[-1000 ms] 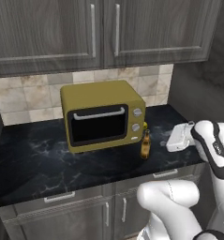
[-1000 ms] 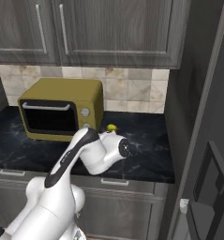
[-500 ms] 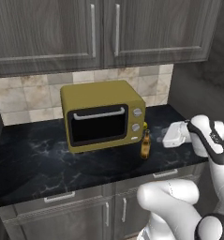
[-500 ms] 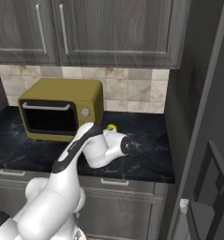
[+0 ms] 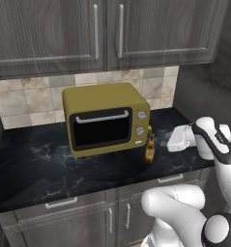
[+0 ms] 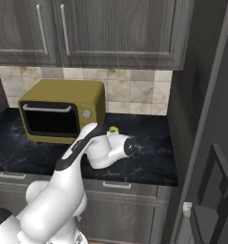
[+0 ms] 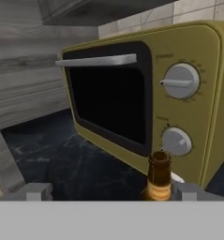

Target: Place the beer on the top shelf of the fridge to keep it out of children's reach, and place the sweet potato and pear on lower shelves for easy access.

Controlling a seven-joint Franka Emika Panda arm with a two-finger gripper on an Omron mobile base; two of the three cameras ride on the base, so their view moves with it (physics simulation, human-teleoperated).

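The beer (image 5: 149, 149) stands on the counter (image 5: 49, 169) by the yellow oven (image 5: 105, 118), and the wide-open jaws are near it, so next they must close around it.

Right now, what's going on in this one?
The robot arm is reaching toward the beer, which stands upright on the dark counter just in front of the yellow toaster oven. The gripper is open, off to the bottle's side and not touching it. In the hand view the bottle's neck sits near the right fingertip. Nothing has been picked up yet.
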